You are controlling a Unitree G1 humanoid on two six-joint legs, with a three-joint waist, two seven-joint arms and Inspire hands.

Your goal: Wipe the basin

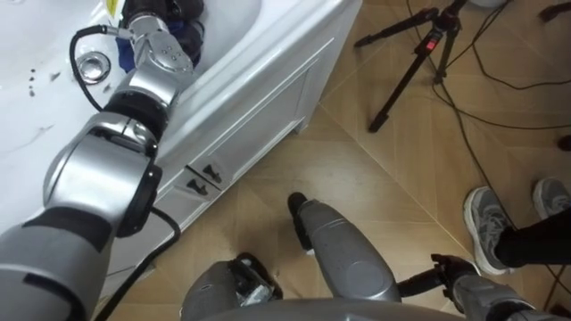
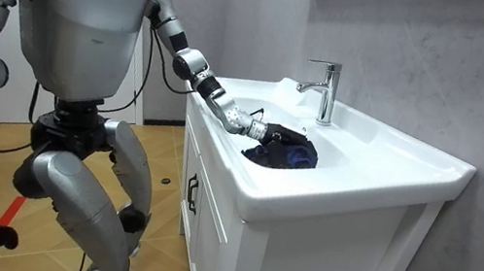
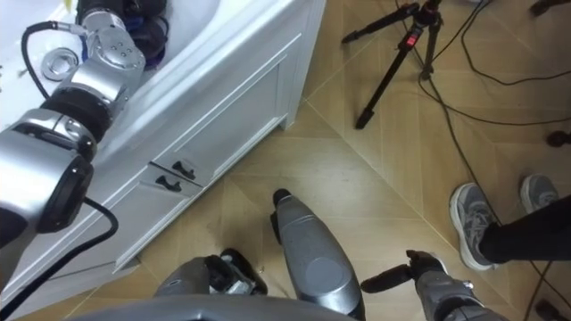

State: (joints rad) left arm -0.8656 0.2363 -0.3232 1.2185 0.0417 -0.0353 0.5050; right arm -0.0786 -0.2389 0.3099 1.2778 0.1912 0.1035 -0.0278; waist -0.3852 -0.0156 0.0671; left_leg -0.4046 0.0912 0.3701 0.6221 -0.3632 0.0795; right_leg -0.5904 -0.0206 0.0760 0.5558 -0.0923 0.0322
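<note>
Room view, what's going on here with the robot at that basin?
The robot stands beside the white vanity basin, its left hand on a bunched dark blue cloth in the bowl, near the chrome tap. The right hand hangs low at its side. A person's grey shoe shows on the floor nearby.

cloth: dark blue, bunched | lying inside white basin

Silver-grey rounded shells over black joints; black cable looped beside the metallic wrist; right robot hand black.
</note>
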